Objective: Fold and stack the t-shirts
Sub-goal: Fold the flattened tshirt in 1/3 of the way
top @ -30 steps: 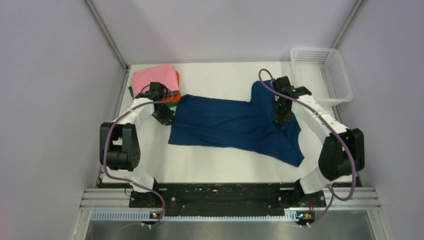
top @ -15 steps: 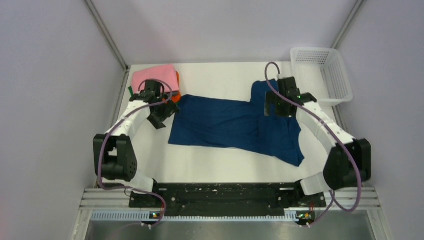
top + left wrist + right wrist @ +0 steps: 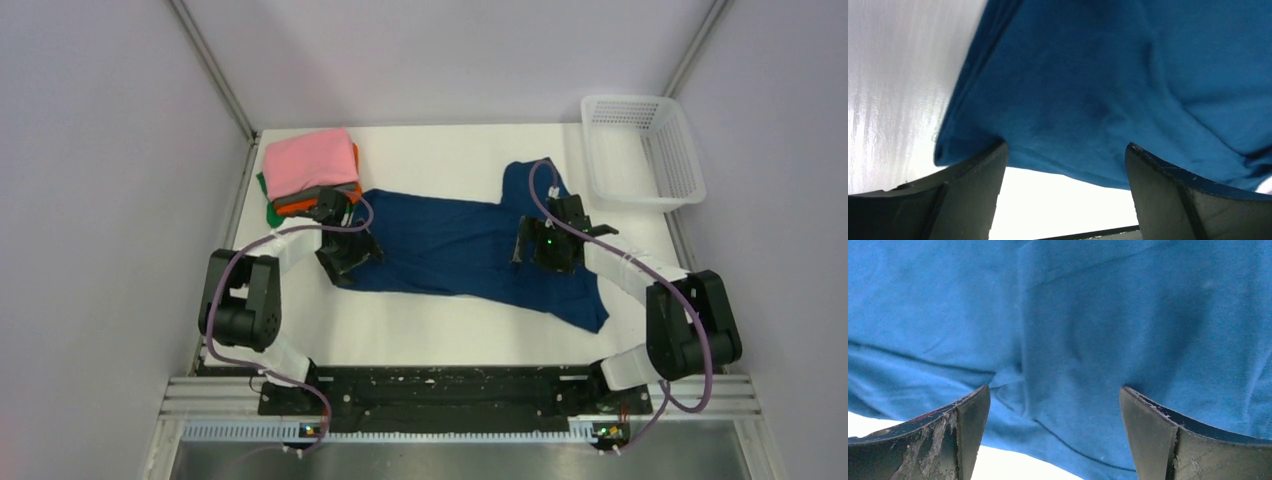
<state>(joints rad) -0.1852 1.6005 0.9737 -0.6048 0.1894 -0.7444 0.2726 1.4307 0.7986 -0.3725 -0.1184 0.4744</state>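
One navy t-shirt (image 3: 450, 240), one folded stack (image 3: 308, 160), one basket (image 3: 640, 100); left fingers (image 3: 968, 200) and right fingers (image 3: 1158, 440) spread apart.

I can see a navy blue t-shirt (image 3: 455, 245), a pink t-shirt (image 3: 308, 160) above an orange t-shirt (image 3: 297, 207) and a green t-shirt (image 3: 271, 214), and a white basket (image 3: 640, 150).

On the left arm (image 3: 290, 238) and right arm (image 3: 632, 262), white link shells are joined by bulky black joint housings (image 3: 243, 300). A purple cable (image 3: 711, 360) is looped along each. Plain black wedge fingers (image 3: 968, 195) are fitted to the left gripper (image 3: 1066, 147). The right gripper (image 3: 1054, 388) is scuffed pale and reddish at its finger edges. A green light (image 3: 549, 241) is lit on the right wrist.
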